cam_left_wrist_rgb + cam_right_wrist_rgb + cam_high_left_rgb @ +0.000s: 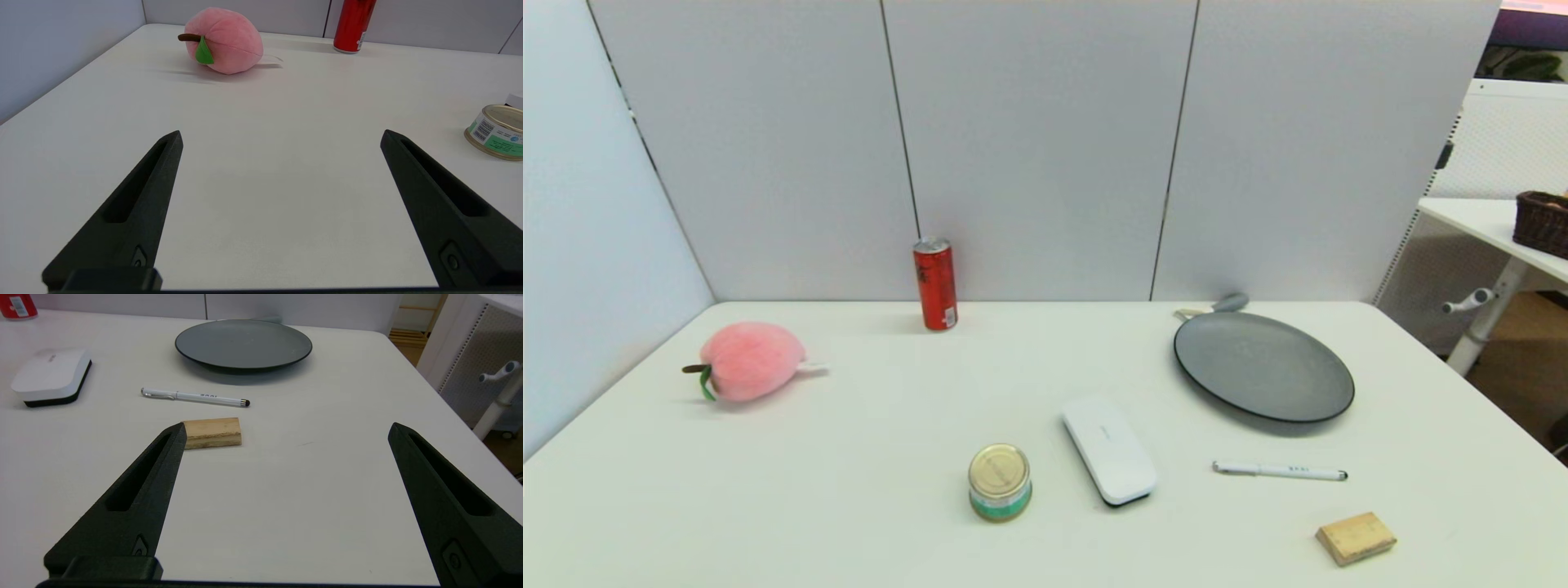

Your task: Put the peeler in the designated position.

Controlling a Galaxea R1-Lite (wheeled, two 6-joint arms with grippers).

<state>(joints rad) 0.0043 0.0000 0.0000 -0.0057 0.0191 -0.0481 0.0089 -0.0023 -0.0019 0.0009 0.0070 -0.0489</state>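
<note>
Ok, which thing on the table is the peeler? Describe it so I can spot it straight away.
Start at the dark grey plate on the table's far right. Just behind its far rim, by the wall, lies the peeler, mostly hidden by the plate. Only its stubby grey handle and a bit of white head show, unlike the long white pen lying in front of the plate.

Eight loose things are counted on the worktop (866, 523), one of each kind: one grey plate (1263, 367), taken as the landmark; one peeler (1215, 307), half hidden just behind the plate; one white pen (1279, 471) in front of it; one wooden block (1356, 537); one white case (1108, 449); one tin (1000, 482); one red can (935, 283); one pink plush peach (747, 360)
</note>
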